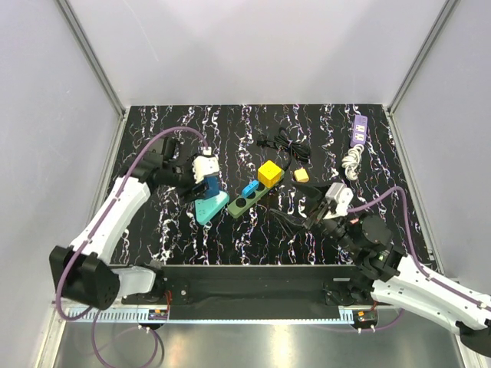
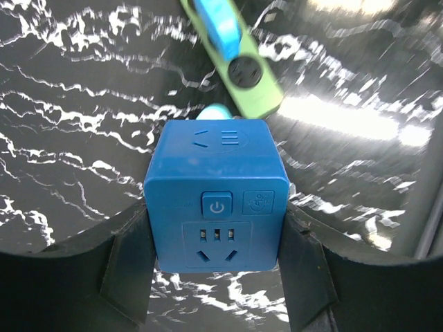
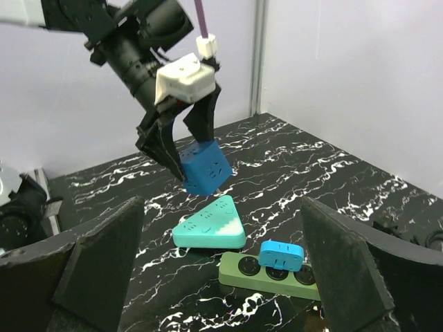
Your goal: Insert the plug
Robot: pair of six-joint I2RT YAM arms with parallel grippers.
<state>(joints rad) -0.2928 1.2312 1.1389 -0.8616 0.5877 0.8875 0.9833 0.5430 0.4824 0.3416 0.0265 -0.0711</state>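
Top external view: the left fingers (image 1: 201, 182) are closed on the blue cube plug (image 1: 210, 187), which sits between them. Just below them lies a teal triangular socket block (image 1: 206, 210). To their right, close by, the green power strip (image 1: 247, 199) runs at a slant on the desk (image 1: 161, 222). It carries a light-blue plug (image 1: 250, 188), and a yellow cube (image 1: 269, 173) is at its far end. The right fingers (image 1: 313, 208) are spread with nothing between them, well apart from the cube plug, and point towards the strip's right side. Beyond them are a small yellow piece (image 1: 301, 175), a black cable (image 1: 284, 146), and a purple strip (image 1: 358, 130) with its coiled white cord (image 1: 350, 162).

Left wrist view: both fingers (image 2: 131, 266) press on the cube plug's (image 2: 216, 197) sides. Its face with a power button and a socket is turned to the camera. Ahead of the fingers, the near end of the green strip (image 2: 257, 81) shows an empty round socket, and the light-blue plug (image 2: 218, 28) is blurred further along.

Right wrist view: the right fingers (image 3: 97, 256) stand wide apart and empty. Ahead of them the left fingers (image 3: 163, 142) hold the cube plug (image 3: 205, 168) tilted in the air above the far corner of the teal block (image 3: 210, 225). The green strip (image 3: 249, 271) lies nearest the right fingers, with the light-blue plug (image 3: 280, 254) on top.
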